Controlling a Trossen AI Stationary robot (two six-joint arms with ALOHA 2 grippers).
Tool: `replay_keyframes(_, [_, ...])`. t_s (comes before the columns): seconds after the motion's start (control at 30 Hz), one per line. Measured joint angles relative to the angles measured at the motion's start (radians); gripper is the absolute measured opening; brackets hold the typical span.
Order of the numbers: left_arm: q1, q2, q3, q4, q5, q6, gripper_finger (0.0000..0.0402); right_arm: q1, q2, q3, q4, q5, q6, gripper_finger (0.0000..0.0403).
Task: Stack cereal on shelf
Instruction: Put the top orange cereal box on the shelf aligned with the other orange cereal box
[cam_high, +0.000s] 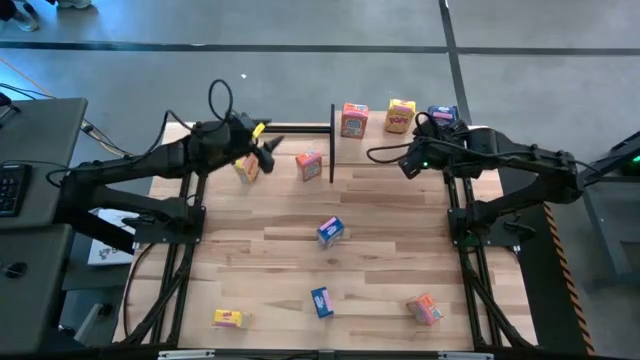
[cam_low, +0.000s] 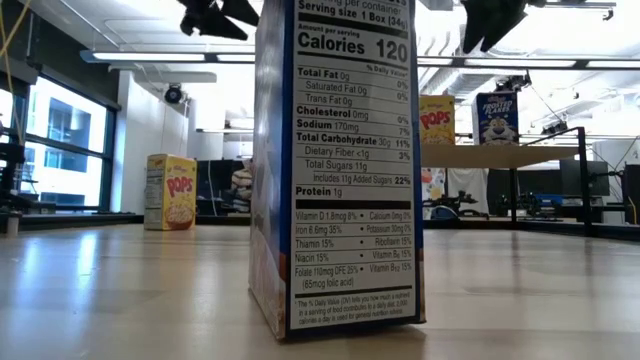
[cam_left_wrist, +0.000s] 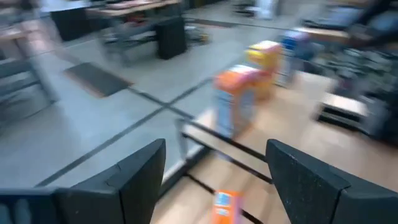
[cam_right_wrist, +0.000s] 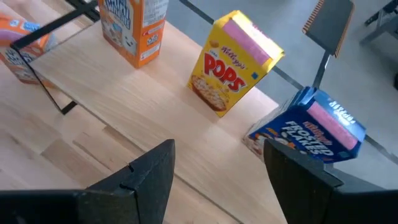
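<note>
The shelf (cam_high: 400, 150) stands at the table's far right. An orange cereal box (cam_high: 353, 120), a yellow Pops box (cam_high: 400, 115) and a blue Frosted Flakes box (cam_high: 442, 115) stand upright on it; they also show in the right wrist view (cam_right_wrist: 134, 28), (cam_right_wrist: 233, 62), (cam_right_wrist: 311, 127). My left gripper (cam_high: 270, 150) is open and empty above the table, left of the shelf, near a yellow box (cam_high: 247, 168) and an orange box (cam_high: 309, 165). My right gripper (cam_right_wrist: 217, 180) is open and empty above the shelf's near part (cam_high: 405, 160).
Loose cereal boxes lie on the table: a blue one (cam_high: 330, 231) at the middle, another blue one (cam_high: 321, 301), a yellow one (cam_high: 228, 319) and an orange one (cam_high: 425, 309) near the front edge. One blue box (cam_low: 335, 170) fills the low view's middle.
</note>
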Motion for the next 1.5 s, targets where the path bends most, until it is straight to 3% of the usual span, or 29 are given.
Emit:
replay_keyframes(0.17, [0.005, 0.001, 0.002, -0.021, -0.063, -0.074, 0.0269, 0.000, 0.000, 0.049, -0.026, 0.012, -0.023, 0.0239])
replay_keyframes(0.5, [0.009, 0.033, -0.008, -0.014, 0.067, -0.030, 0.0269, 0.000, 0.000, 0.157, -0.074, 0.021, -0.057, 0.0239])
replay_keyframes(0.87, [0.096, 0.196, -0.008, 0.032, 0.094, -0.049, 0.0269, 0.000, 0.000, 0.166, -0.081, 0.017, -0.064, 0.0239])
replay_keyframes(1.17, [0.159, 0.330, -0.009, 0.057, 0.242, -0.093, 0.0269, 0.000, 0.000, 0.166, -0.089, 0.014, -0.061, 0.0239])
replay_keyframes(1.5, [0.171, 0.430, -0.009, 0.062, 0.256, -0.093, 0.0269, 0.000, 0.000, 0.166, -0.093, 0.014, -0.045, 0.0239])
